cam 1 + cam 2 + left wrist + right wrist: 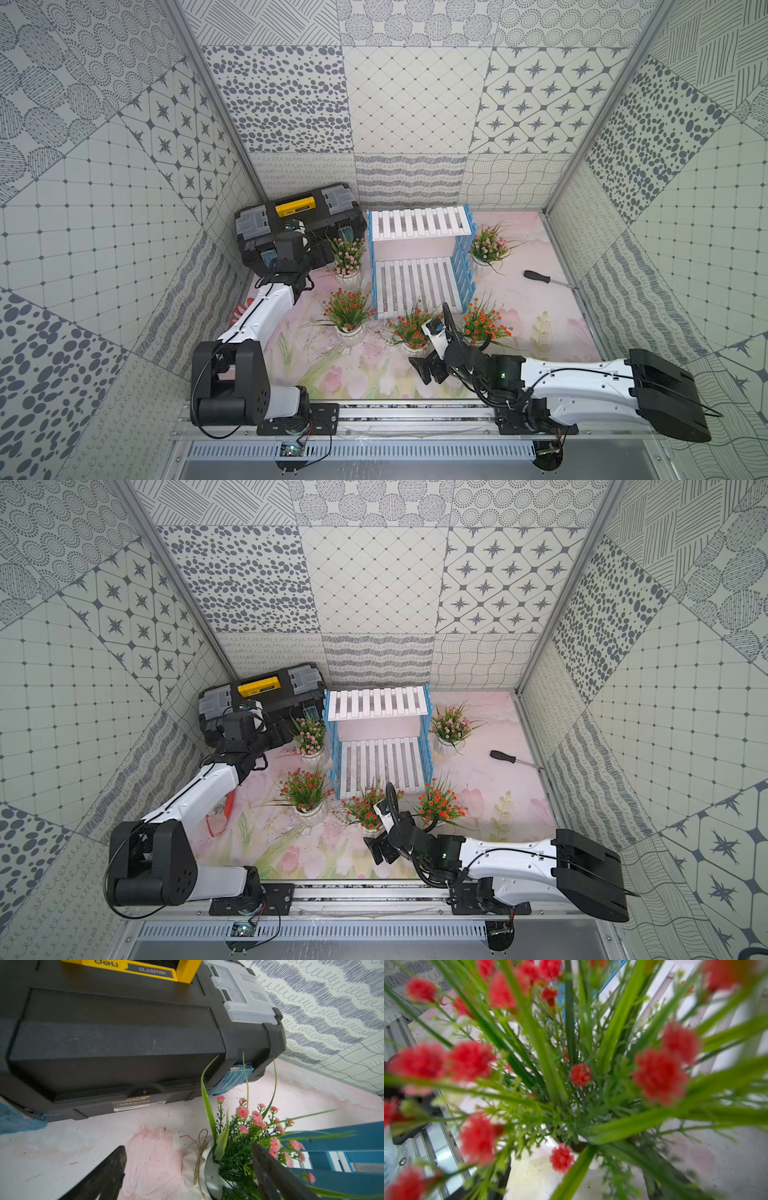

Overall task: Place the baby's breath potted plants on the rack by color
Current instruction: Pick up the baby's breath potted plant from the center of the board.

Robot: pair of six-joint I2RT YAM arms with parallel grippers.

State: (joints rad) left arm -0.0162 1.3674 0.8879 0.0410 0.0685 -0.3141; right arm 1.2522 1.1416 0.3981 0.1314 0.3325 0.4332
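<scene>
The left pincer (188, 1147) gapes wide and grips nothing. The pink plant (249, 1136) stands on the worktop (540, 316) to the right of its fingers, with the rack (419, 266) just beyond. The right pincer (428, 366) sits close in front of an orange-red plant (411, 328). Blurred foliage partly covers its jaws, but it is wide open.

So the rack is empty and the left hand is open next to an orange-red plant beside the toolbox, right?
Not quite. The plant that the open left hand is next to has pink blossoms, not orange-red; the left wrist view shows it. The rest holds: the rack is empty and the plant stands beside the toolbox.
</scene>
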